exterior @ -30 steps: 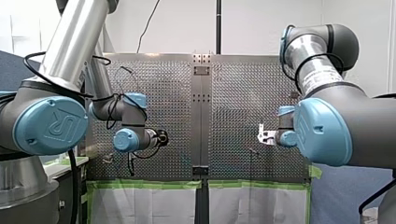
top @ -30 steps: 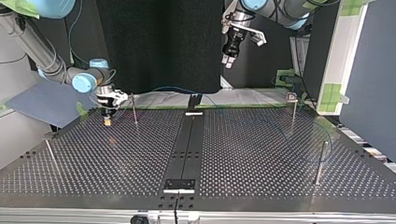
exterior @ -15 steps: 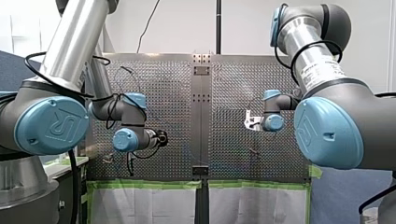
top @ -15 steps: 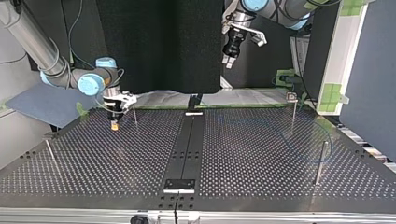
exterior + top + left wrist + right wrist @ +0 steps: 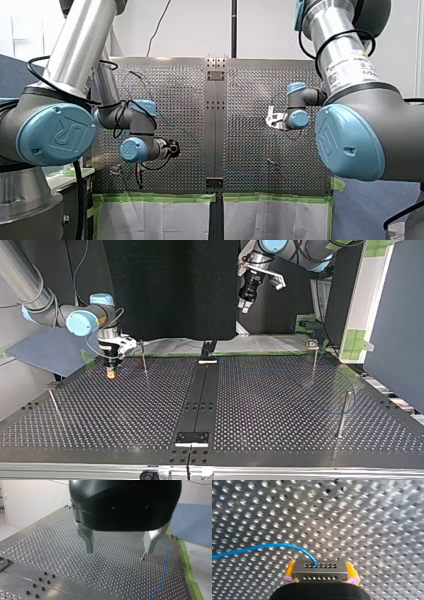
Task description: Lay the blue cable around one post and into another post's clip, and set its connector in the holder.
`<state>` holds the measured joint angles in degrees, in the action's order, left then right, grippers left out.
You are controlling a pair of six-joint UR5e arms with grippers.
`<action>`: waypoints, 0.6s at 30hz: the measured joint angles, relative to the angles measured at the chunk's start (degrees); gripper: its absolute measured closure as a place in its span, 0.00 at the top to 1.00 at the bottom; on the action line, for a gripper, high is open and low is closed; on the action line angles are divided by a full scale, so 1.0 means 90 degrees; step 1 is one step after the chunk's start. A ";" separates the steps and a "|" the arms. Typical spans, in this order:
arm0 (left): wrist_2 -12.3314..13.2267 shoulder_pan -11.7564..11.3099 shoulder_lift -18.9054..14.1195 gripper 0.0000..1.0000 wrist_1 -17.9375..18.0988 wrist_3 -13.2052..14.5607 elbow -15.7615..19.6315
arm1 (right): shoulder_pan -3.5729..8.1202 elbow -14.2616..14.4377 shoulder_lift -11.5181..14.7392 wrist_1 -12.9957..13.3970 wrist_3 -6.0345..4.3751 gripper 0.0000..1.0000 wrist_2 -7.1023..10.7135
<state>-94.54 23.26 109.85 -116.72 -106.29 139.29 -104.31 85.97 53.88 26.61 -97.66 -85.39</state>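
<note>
Right wrist view: connector clamped, blue cable trailing.
My right gripper pinches the grey connector between yellow pads; the cable arcs away over the perforated table. Farther off, along the table's green-taped edge, cable lies flat beside my left gripper, whose metal fingers stand apart, empty.

Table: shiny perf. metal; cable smooth.

- Blue cable: thin, curving out of the connector and away over the table.
- The connector: small dark block with rows of holes, clamped in my right gripper.
- Post: slim, upright, near the table's edge.
</note>
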 joint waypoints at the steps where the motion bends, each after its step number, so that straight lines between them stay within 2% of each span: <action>1: 0.0001 -0.0001 -0.0001 1.00 -0.0009 0.0001 0.0000 | 0.0010 0.0003 0.0049 -0.0020 -0.0004 0.00 -0.0001; 9: 0.0013 -0.0011 0.0002 1.00 -0.0038 0.0003 0.0000 | 0.0150 0.0010 0.0476 -0.0183 -0.0099 0.00 0.0028; 12: 0.0018 -0.0011 -0.0002 1.00 -0.0046 0.0005 0.0000 | 0.0214 0.0043 0.0634 -0.0286 -0.0076 0.00 0.0031; 18: 0.0015 -0.0020 0.0001 1.00 -0.0058 0.0003 0.0000 | 0.0340 0.0163 0.0977 -0.0299 -0.0005 0.00 0.0045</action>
<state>-94.40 23.08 109.85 -117.25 -106.25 139.29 -101.25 87.43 62.68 23.92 -97.71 -84.99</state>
